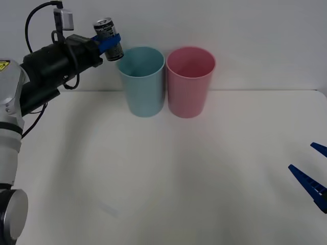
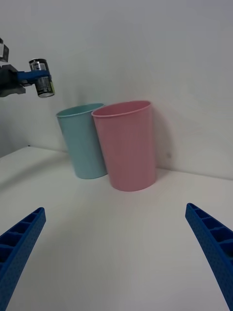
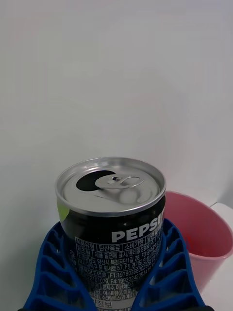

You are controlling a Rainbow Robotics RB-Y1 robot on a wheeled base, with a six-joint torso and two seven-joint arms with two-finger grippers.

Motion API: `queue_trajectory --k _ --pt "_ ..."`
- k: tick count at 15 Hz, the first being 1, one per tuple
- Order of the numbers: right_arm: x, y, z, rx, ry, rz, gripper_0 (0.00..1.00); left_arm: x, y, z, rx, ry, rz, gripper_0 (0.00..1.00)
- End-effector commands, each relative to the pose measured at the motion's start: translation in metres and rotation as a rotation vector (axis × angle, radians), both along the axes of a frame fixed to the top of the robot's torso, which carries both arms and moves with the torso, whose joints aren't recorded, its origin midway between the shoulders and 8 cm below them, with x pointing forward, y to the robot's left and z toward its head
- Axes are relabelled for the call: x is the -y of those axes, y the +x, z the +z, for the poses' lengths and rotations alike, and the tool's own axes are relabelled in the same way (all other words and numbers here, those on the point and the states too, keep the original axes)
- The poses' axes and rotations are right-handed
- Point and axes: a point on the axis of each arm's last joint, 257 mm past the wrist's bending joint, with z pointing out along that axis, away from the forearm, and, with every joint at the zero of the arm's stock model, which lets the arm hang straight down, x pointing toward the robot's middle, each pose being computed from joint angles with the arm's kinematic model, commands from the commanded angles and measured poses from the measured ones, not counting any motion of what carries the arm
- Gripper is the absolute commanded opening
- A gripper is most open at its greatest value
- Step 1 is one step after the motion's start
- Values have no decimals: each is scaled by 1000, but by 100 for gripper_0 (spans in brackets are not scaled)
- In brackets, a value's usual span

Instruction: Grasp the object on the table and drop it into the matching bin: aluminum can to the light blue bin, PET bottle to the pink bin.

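Note:
My left gripper (image 1: 109, 42) is shut on the aluminum can (image 1: 108, 38), a small dark-labelled can with a shiny top, held in the air just left of and above the rim of the light blue bin (image 1: 142, 81). The left wrist view shows the can (image 3: 112, 223) upright between the blue fingers (image 3: 53, 272), its opened top facing up. The pink bin (image 1: 190, 81) stands right beside the light blue bin at the back of the white table (image 1: 168, 184). From the right wrist I see the can (image 2: 41, 77), the light blue bin (image 2: 81, 143) and the pink bin (image 2: 127, 146). My right gripper (image 1: 312, 171) rests open at the table's right edge.
A plain white wall rises behind the bins. The left arm's black body and cables (image 1: 51, 61) hang over the table's back left corner. A wide stretch of bare table lies in front of the bins.

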Motion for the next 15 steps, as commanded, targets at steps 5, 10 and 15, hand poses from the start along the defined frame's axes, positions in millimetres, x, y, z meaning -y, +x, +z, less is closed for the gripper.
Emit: queue_trajectory --k 5,10,15 --pt "0 0 0 0 0 0 100 36 41 6 -21 53 13 2" --pt "0 0 0 0 0 0 100 59 45 5 -8 43 27 3" --pt "0 0 0 0 0 0 100 60 44 6 6 54 27 100"
